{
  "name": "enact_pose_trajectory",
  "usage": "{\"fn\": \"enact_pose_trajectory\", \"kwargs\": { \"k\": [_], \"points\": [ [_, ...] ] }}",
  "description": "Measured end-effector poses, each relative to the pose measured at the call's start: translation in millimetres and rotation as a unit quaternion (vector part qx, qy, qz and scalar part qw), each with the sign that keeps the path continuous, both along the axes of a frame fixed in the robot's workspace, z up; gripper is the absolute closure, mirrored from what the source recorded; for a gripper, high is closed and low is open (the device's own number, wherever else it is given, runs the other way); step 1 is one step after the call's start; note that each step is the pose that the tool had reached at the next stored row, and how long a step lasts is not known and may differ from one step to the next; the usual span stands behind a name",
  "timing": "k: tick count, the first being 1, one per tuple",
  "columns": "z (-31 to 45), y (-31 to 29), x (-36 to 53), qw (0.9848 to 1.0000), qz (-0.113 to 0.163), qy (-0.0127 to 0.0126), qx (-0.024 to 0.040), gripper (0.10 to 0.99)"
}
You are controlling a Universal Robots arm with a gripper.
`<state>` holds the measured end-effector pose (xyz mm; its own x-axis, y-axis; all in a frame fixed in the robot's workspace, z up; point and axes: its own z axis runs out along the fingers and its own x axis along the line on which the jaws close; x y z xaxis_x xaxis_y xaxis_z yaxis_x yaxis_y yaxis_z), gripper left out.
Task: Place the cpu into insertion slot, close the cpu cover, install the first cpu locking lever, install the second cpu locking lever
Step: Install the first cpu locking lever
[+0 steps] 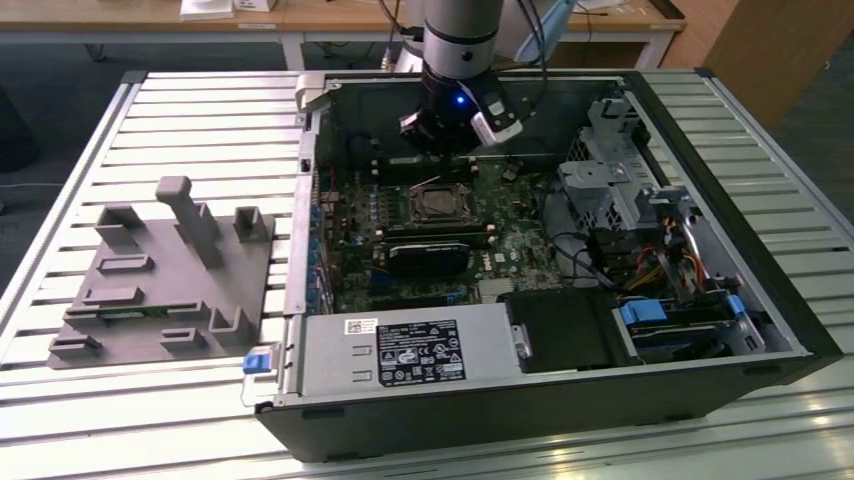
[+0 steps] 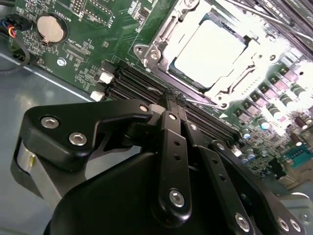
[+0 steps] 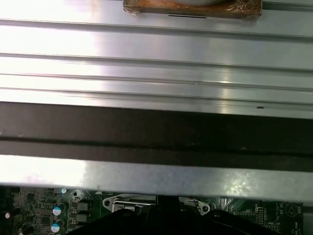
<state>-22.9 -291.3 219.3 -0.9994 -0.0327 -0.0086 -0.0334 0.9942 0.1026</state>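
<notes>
Plainly the black, bolted metal fingers (image 2: 169,115) are pressed together with nothing between them; just past their tips the cpu (image 2: 209,55), a flat pale square bleached by glare, sits in the insertion slot (image 1: 438,206); the silvery cpu cover (image 2: 165,36) frames it, apparently down; its far edge is lost in glare; long black memory slots (image 2: 129,85) lie beneath the tips, on the green motherboard (image 2: 93,19).
</notes>
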Motion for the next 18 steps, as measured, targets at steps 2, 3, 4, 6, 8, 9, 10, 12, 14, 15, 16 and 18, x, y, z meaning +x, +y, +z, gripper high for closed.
{"fn": "enact_pose_trajectory", "kwargs": {
  "k": [2,3,4,6,8,9,10,12,14,15,16,18],
  "points": [
    [-2.1,0.4,1.7,1.0000,0.000,0.0000,0.0000,0.973],
    [-3.3,0.6,2.4,1.0000,0.000,0.0000,0.0000,0.973],
    [-4.6,0.7,3.1,1.0000,0.000,0.0000,0.0000,0.973],
    [-7.0,0.8,4.2,1.0000,-0.001,0.0000,0.0000,0.973],
    [-9.0,0.9,4.9,1.0000,-0.001,0.0000,0.0001,0.973],
    [-10.1,0.9,5.1,1.0000,-0.001,0.0001,0.0001,0.973],
    [-11.2,0.9,5.4,1.0000,-0.001,0.0001,0.0000,0.973],
    [-17.1,0.9,7.3,1.0000,-0.001,0.0007,0.0000,0.973],
    [-19.2,0.9,7.8,1.0000,-0.001,0.0010,0.0000,0.973],
    [-20.0,0.9,8.1,1.0000,-0.001,0.0011,0.0000,0.973],
    [-20.2,0.9,8.2,1.0000,-0.001,0.0011,-0.0001,0.973],
    [-20.2,0.8,8.3,1.0000,-0.001,0.0011,-0.0002,0.973]
  ]
}}
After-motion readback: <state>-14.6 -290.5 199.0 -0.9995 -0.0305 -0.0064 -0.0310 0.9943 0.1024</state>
